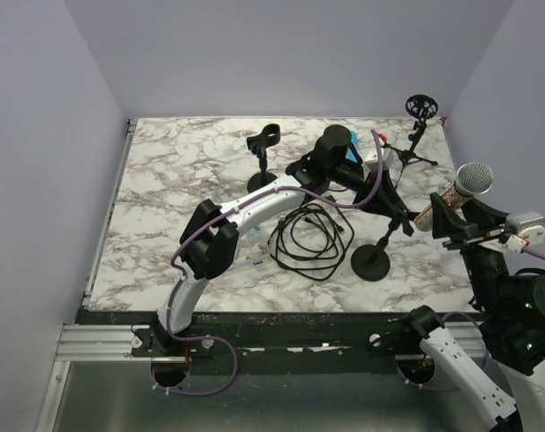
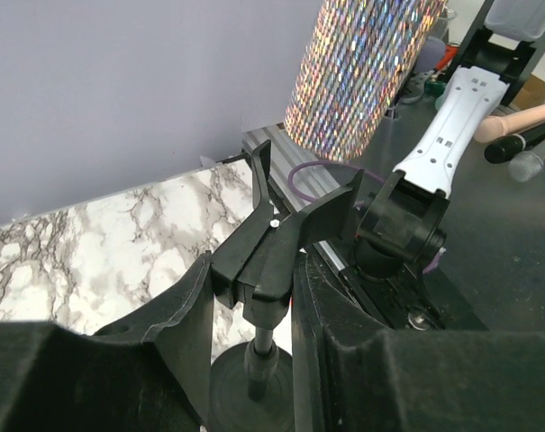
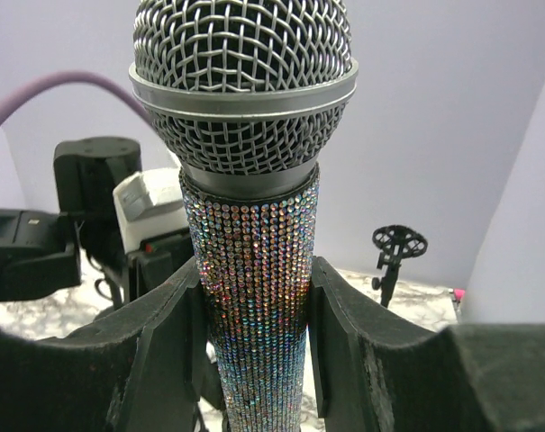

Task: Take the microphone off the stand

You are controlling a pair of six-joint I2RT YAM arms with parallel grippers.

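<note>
The microphone (image 3: pixel 245 108) has a silver mesh head and a rhinestone body. My right gripper (image 3: pixel 258 279) is shut on its body and holds it up at the table's right (image 1: pixel 461 191). Its lower end (image 2: pixel 362 81) hangs just above the stand's empty forked clip (image 2: pixel 277 229), apart from it. The black stand (image 1: pixel 371 263) has a round base and a thin pole. My left gripper (image 2: pixel 254 270) is shut on the stand's clip mount, with a finger on each side, and reaches in from the left (image 1: pixel 391 209).
A coiled black cable (image 1: pixel 308 238) lies left of the stand's base. A second black clip stand (image 1: pixel 264 148) stands at the back centre. A tripod stand with a round mount (image 1: pixel 421 112) is at the back right. Walls close in on three sides.
</note>
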